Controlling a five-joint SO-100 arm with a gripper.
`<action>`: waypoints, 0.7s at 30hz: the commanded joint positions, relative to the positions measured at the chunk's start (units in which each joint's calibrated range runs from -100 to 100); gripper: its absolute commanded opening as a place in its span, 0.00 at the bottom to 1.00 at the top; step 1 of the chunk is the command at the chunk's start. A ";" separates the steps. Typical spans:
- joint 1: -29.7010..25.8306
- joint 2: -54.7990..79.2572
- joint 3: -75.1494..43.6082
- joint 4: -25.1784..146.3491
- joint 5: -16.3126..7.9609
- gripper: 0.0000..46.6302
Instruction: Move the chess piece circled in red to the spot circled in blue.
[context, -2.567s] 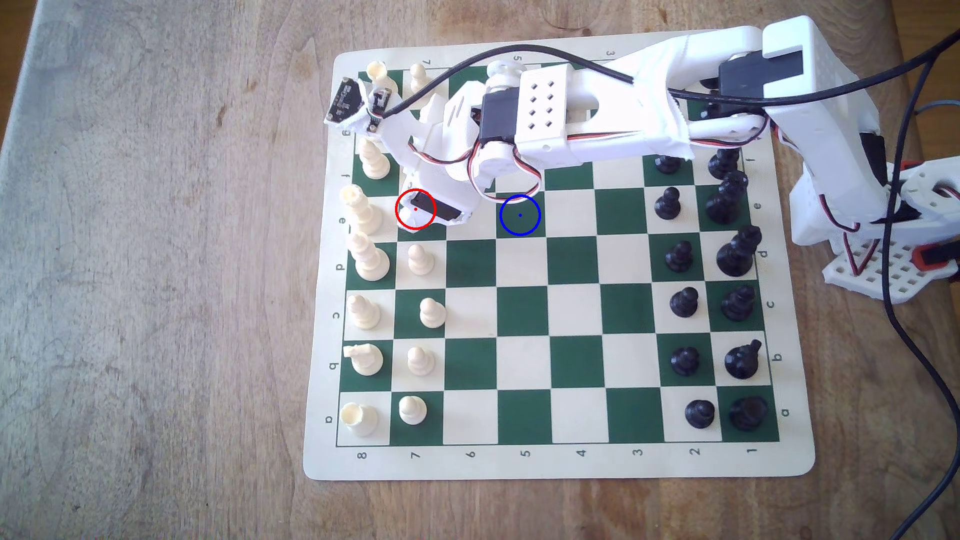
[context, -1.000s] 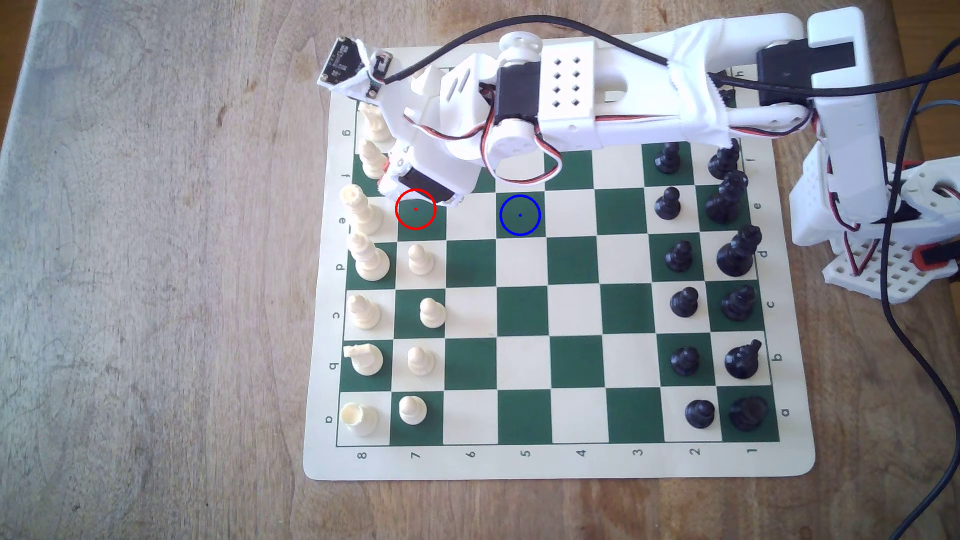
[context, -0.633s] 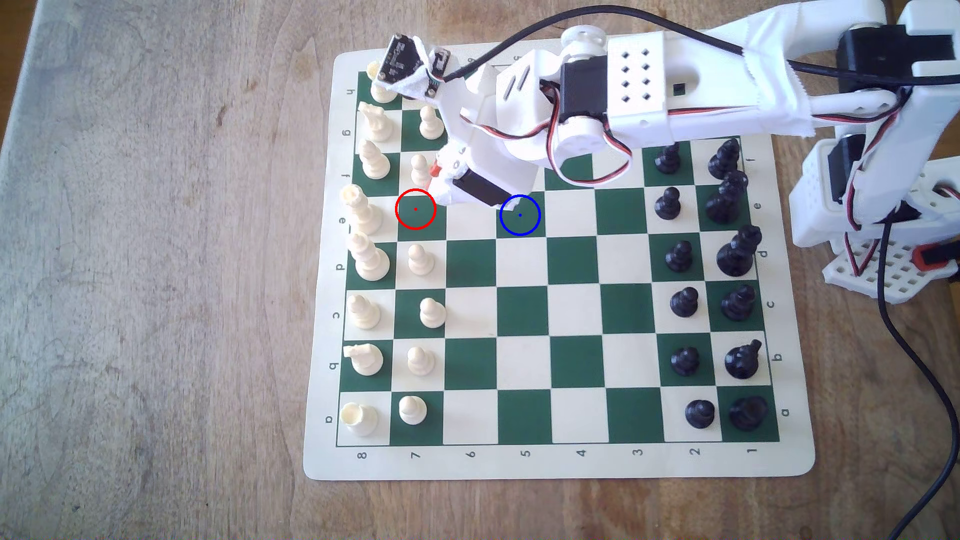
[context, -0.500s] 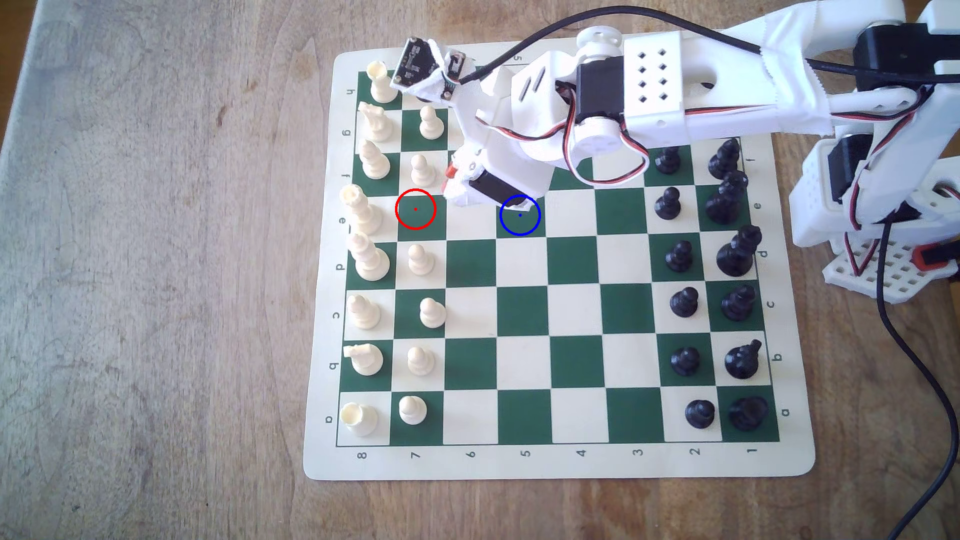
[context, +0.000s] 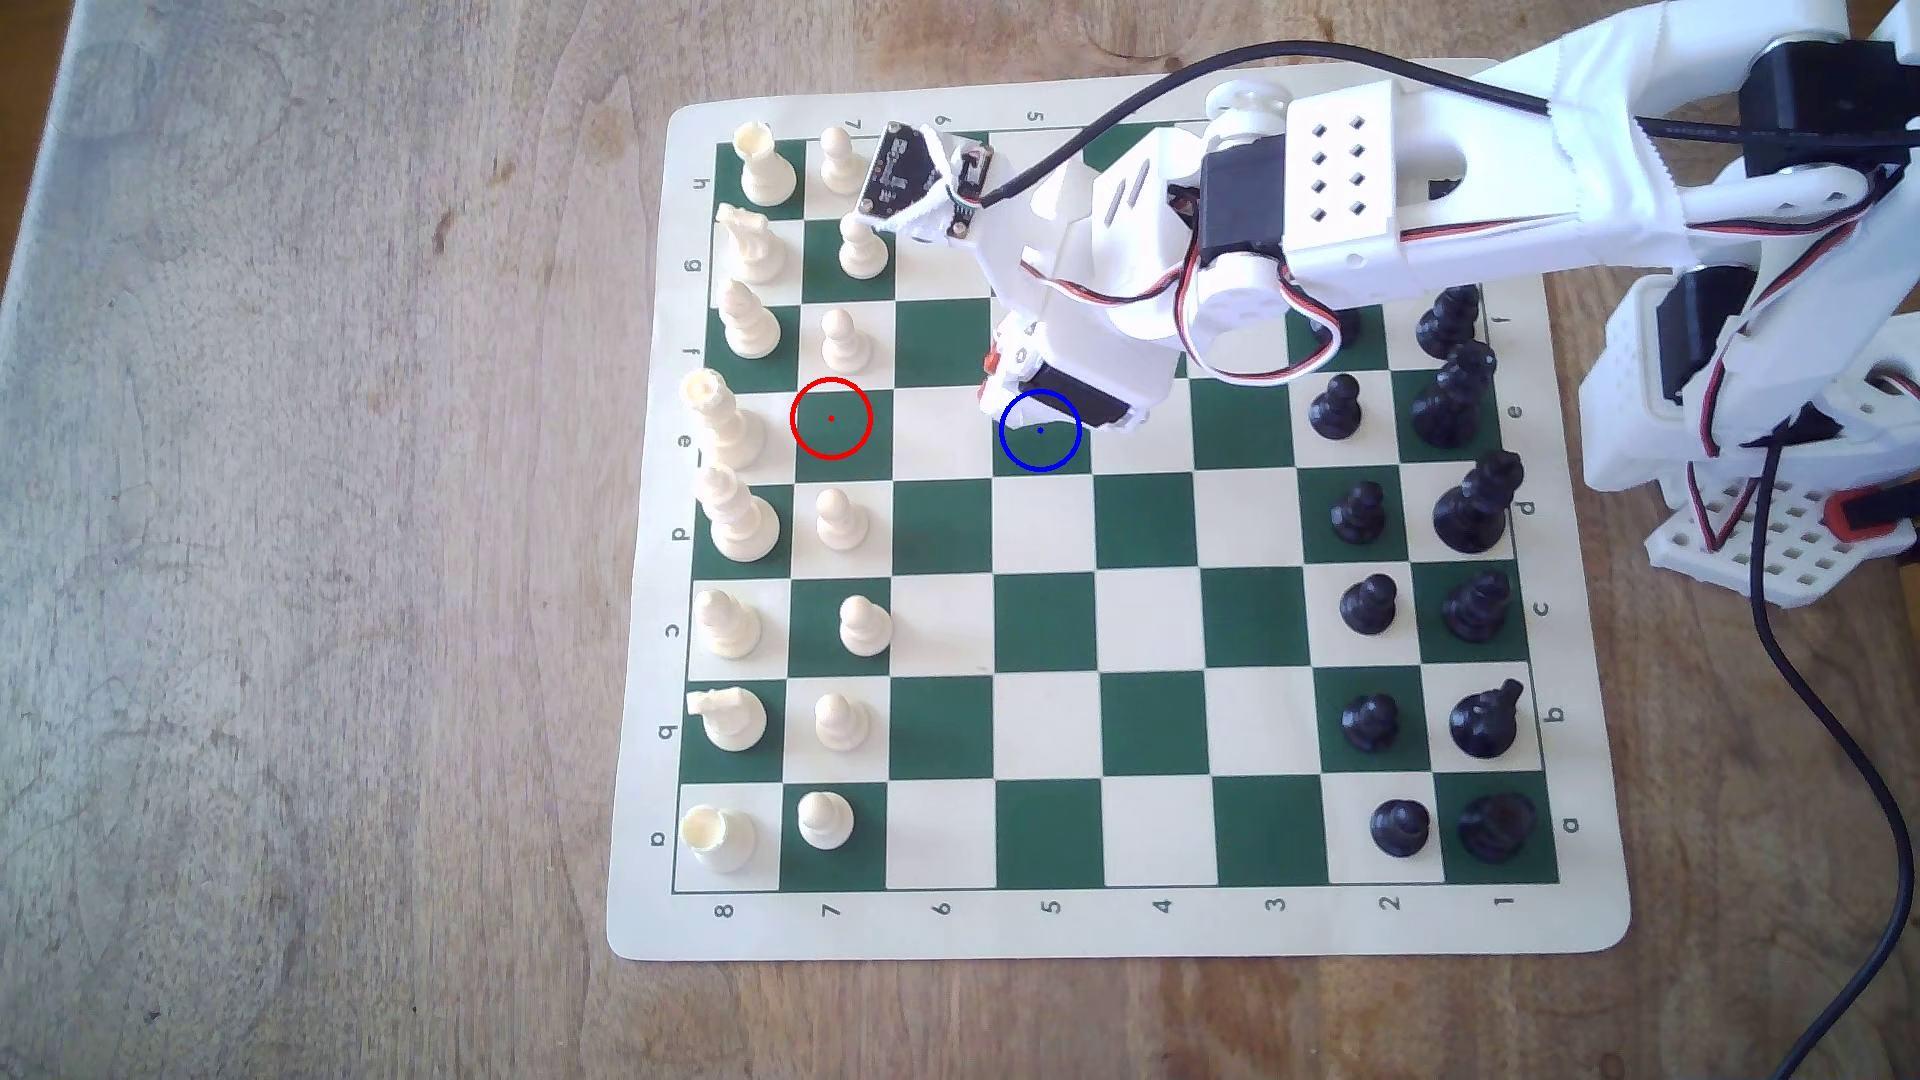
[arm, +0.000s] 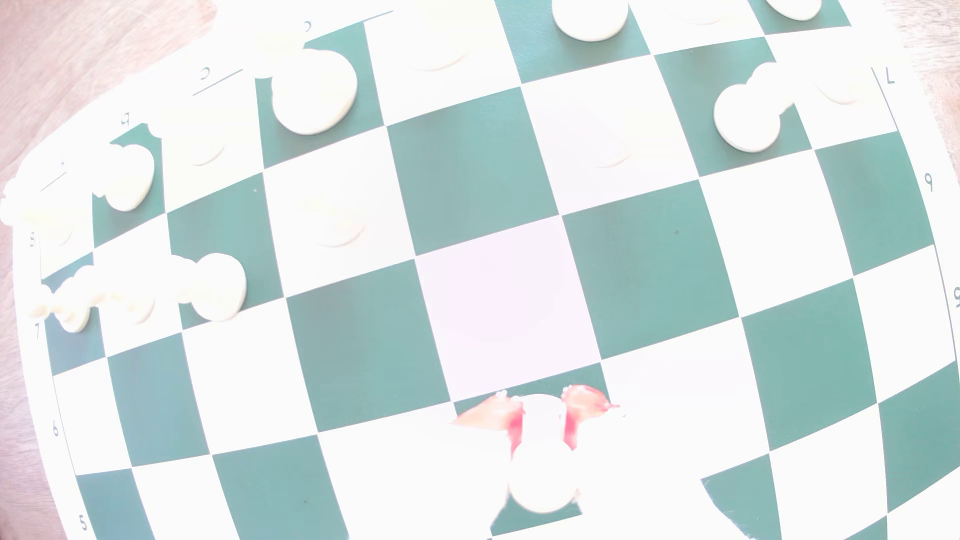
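The small cream-white plastic pawn (arm: 543, 480) has left the red-ringed green square (context: 831, 419) — now bare — and hangs clamped in the red-tipped pincer (arm: 540, 415), which has travelled over the blue-ringed dark green square (context: 1042, 441). Through the washed-out wrist view, it seems not yet set down.

surface: wooden table (context: 312, 519) | on it: chess mat (context: 1143, 924), arm base (context: 1766, 550), black cable (context: 1860, 768)

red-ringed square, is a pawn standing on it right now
No. In the exterior view the red-ringed square is bare green, and the wrist view shows the pawn clamped in the gripper.
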 joint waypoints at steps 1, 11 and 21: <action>0.48 -3.29 -0.66 0.19 0.29 0.01; 0.01 1.04 -0.66 -0.62 0.24 0.01; -1.32 4.02 -1.56 -0.13 -0.10 0.01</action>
